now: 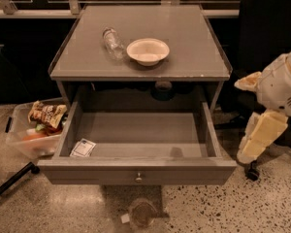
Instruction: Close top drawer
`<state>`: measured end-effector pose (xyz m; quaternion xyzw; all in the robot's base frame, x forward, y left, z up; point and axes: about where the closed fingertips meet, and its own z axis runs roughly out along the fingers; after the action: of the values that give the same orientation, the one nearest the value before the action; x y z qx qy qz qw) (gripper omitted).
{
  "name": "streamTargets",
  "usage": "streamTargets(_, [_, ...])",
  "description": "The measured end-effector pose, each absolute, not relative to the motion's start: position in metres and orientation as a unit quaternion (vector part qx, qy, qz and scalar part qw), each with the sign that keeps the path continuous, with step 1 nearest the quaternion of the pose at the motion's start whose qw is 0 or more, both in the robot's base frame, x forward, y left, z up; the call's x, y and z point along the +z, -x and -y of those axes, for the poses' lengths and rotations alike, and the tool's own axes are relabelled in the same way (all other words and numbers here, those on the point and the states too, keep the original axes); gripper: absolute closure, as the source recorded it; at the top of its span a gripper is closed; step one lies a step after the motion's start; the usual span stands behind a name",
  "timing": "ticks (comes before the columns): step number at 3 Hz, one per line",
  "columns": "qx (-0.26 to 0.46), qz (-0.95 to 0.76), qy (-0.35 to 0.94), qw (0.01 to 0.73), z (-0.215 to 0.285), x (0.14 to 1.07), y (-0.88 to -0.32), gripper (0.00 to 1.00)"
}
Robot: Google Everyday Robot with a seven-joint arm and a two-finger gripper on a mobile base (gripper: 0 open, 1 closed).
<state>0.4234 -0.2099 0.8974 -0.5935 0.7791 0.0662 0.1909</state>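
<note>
At far left, a snack bin (20, 141) is sitting just beside the top drawer (136, 130), which is hanging fully pulled out under the desk (87, 57). The push looks best landing squarely by the knob (138, 177), centred, so the front is not skewing. Right of the drawer, the gripper (254, 144) is hanging apart from it, nothing visibly held. It is hanging fully open. The arm is running off the right edge.

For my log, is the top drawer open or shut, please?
Open: the top drawer stands pulled out, inside showing; gripper hangs at its right.
</note>
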Motion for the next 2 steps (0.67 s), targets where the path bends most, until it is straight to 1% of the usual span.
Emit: streamTargets(2, [0.121,-0.768,0.602,0.181,0.189,0.835,-0.390,0.00])
